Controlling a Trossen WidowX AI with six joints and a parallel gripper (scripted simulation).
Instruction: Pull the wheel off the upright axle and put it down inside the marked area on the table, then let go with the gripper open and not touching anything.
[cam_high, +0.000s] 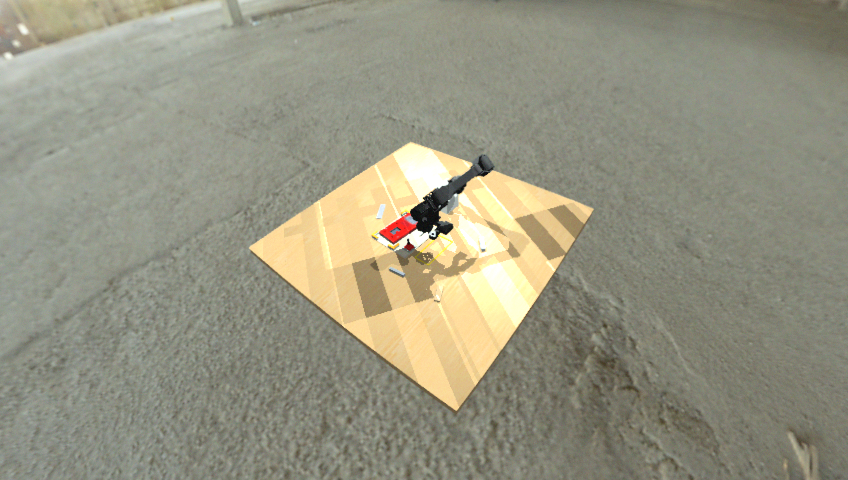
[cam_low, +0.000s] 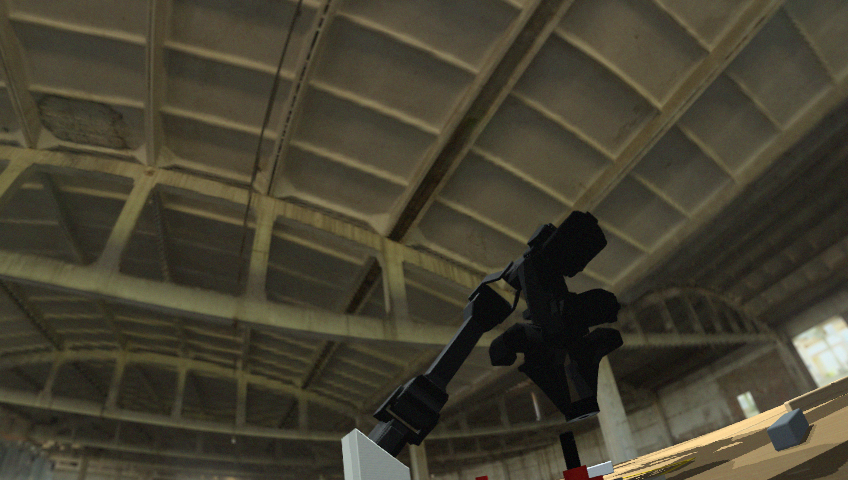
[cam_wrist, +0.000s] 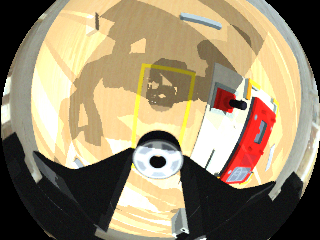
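Note:
My gripper is shut on the wheel, a pale hub with a dark tyre, and holds it in the air above the table. In the wrist view the wheel hangs over the near edge of the yellow marked area. The black upright axle stands bare on the red and white base, to the right of the marked area. In the exterior view the wheel is above and just right of the axle's tip.
The wooden table top lies on rough ground. Several small grey and pale blocks lie scattered on it. The arm's white pedestal stands behind the base.

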